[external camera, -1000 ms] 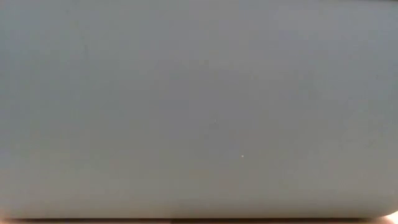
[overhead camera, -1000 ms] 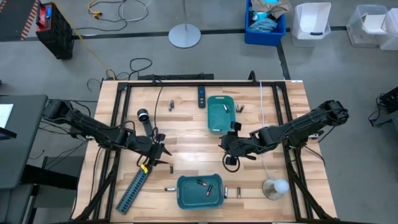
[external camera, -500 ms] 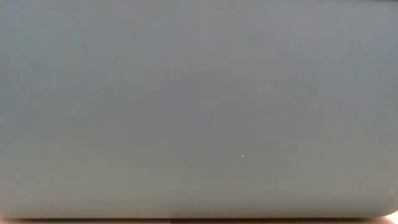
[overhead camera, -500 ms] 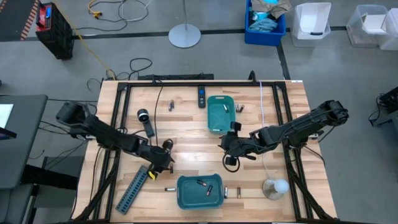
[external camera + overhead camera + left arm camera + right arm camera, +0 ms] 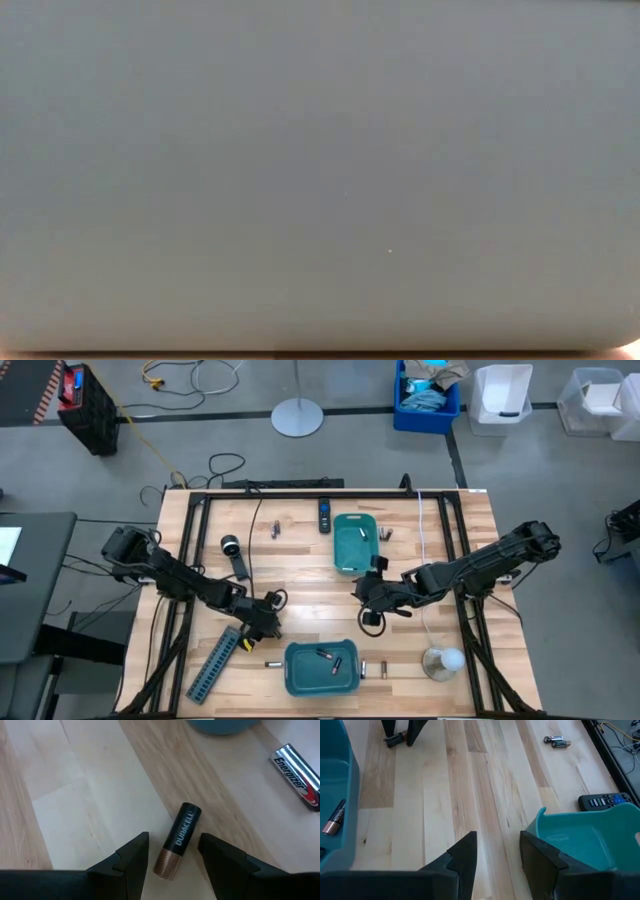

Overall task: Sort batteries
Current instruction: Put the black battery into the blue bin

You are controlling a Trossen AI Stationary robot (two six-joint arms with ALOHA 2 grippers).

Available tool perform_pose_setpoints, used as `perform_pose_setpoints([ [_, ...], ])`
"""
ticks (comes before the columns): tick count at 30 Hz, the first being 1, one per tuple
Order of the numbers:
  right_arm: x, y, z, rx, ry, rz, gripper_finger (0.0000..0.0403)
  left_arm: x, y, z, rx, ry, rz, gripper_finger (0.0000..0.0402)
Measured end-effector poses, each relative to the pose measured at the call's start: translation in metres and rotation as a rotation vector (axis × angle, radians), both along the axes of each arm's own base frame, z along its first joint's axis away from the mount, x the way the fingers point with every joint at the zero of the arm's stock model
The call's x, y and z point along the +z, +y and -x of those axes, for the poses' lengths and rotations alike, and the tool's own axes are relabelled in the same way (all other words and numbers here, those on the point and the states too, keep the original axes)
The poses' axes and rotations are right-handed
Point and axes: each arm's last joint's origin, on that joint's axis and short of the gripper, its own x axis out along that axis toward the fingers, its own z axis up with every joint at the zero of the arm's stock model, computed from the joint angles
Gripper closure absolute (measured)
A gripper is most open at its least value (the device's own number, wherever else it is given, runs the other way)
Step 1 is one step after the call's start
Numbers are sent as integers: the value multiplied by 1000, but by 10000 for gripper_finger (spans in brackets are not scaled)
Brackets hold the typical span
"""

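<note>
Your left gripper [image 5: 172, 852] stands open astride a black-and-copper battery [image 5: 177, 841] lying on the table [image 5: 75, 795]; a silver battery [image 5: 298, 775] lies at two o'clock. Your right gripper [image 5: 497, 850] waits open mid-table between two teal trays [image 5: 580, 840].

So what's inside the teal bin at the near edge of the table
The teal bin holds two batteries. Its near wall blanks the low view, but the high view shows both.
</note>
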Motion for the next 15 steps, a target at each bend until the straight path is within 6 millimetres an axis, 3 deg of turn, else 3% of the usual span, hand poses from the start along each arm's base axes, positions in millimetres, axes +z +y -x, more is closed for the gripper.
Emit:
perform_pose_setpoints([
  [4, 0, -2, 0, -3, 2, 4, 239, 0, 0, 0, 8, 4, 4, 241],
  [13, 0, -2, -1, 0, -5, 4, 239, -1, 3, 0, 30, 14, -9, 359],
  [15, 0, -2, -1, 0, -5, 4, 239, -2, 3, 0, 34, 14, -13, 363],
])
